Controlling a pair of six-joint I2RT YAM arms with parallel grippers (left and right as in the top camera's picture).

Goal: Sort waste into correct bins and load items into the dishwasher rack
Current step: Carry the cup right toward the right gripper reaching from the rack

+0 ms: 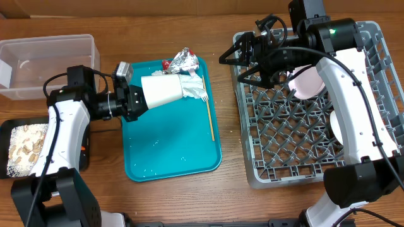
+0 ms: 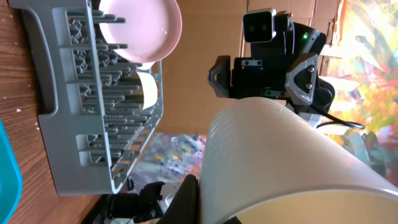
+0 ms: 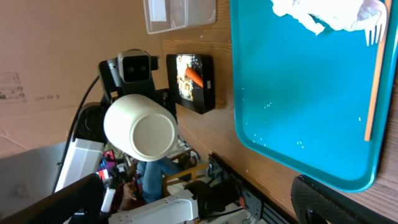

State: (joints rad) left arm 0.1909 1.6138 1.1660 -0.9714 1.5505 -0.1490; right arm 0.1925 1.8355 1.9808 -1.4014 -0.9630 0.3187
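1. Our left gripper [image 1: 140,98] holds the white cup [image 1: 163,90] tight at one end. The cup lies on its side in the air, over the 12 o'clock end of the teal tray [image 1: 170,157]. We think it is lifted like this so it can go across to the rack.
2. The dishwasher rack [image 1: 303,164] sits at 3 o'clock on the table. A pale pink plate [image 1: 302,81] stands on its edge among the pegs, in the rack's 11 o'clock part. Standing up, it takes less room.
3. Our right gripper [image 1: 235,65] hangs over the rack's 10 o'clock edge. Its jaws are wide apart and hold nothing. We guess it is there to take the cup.
4. The napkins [image 1: 192,85] and foil wrapper [image 1: 182,60] lie at the teal tray's 1 o'clock corner. A wooden chopstick lies along its 3 o'clock side. None of them is sorted yet.
5. The black tray [image 3: 210,93] sits at 8 o'clock. It holds the food bits [image 1: 25,148] and the carrot [image 3: 194,76]. The clear tub [image 1: 69,44] sits at 10 o'clock, maybe for the paper and foil.
6. We can read no words or brand names anywhere.
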